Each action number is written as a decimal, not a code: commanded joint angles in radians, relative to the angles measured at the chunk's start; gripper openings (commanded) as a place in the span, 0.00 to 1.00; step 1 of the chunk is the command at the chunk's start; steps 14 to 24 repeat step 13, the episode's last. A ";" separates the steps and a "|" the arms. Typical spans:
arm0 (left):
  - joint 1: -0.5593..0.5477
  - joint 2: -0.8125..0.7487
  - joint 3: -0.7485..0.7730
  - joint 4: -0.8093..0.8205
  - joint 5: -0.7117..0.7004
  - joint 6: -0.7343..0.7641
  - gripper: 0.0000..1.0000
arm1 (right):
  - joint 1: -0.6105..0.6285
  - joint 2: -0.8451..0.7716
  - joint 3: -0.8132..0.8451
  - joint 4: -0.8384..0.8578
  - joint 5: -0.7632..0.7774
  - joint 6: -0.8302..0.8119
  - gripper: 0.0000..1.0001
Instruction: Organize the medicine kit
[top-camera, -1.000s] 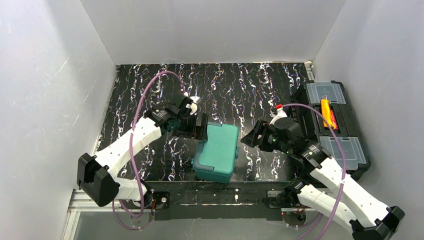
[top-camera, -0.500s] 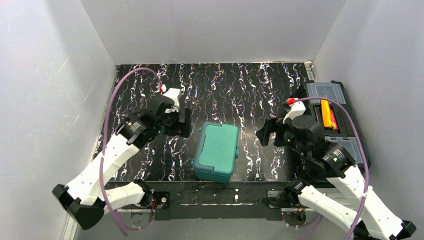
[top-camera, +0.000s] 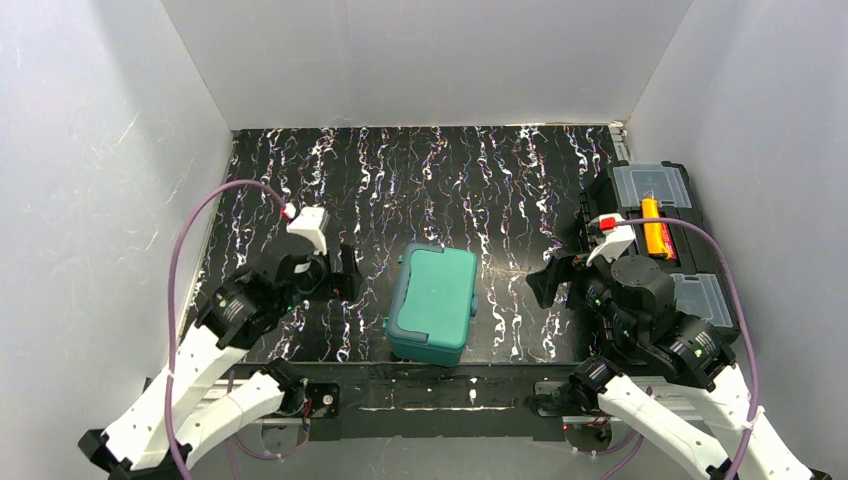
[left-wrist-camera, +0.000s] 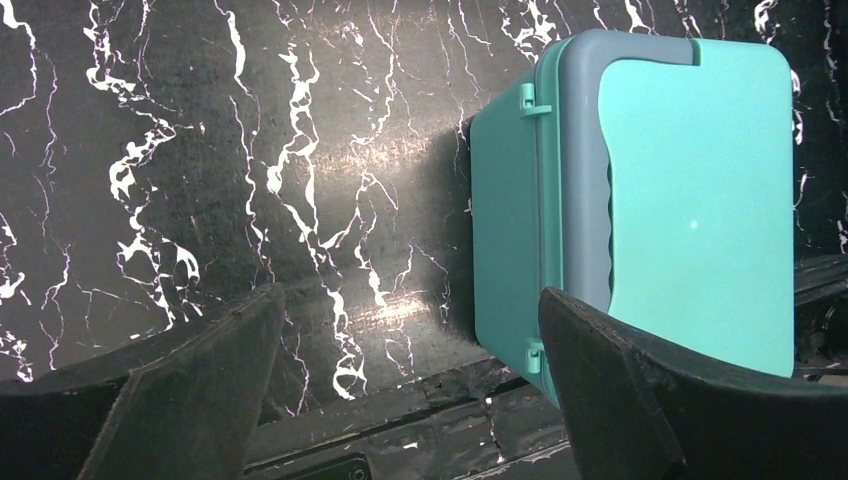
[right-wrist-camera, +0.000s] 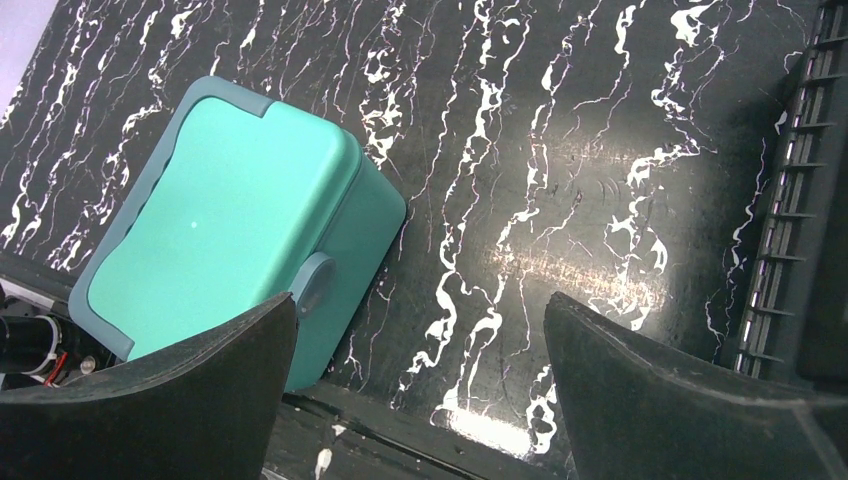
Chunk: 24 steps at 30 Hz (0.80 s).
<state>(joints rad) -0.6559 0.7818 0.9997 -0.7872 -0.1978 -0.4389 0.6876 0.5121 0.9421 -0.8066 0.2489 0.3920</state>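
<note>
Teal medicine kit (top-camera: 432, 300), latch (right-wrist-camera: 312, 283) seemingly shut

Teal medicine kit (top-camera: 433, 300); black, white-veined table (top-camera: 450, 180); black toolbox (top-camera: 652, 183), seemingly orange item (top-camera: 652, 226).

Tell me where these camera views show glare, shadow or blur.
Left wrist: soft glare patches on the glossy table, a dark shadow beside the medicine kit, near fingers slightly soft. Right wrist: bright glare on the table near the bottom edge, fingers dark. Top external: even light, sharp, white walls bright.
</note>
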 joint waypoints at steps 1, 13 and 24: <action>0.001 -0.134 -0.064 0.029 -0.027 -0.018 0.98 | 0.003 -0.037 -0.015 0.023 0.020 -0.012 0.98; 0.002 -0.203 -0.100 0.044 -0.038 0.003 0.98 | 0.003 -0.059 -0.030 0.007 0.033 0.016 0.98; 0.002 -0.203 -0.100 0.044 -0.038 0.003 0.98 | 0.003 -0.059 -0.030 0.007 0.033 0.016 0.98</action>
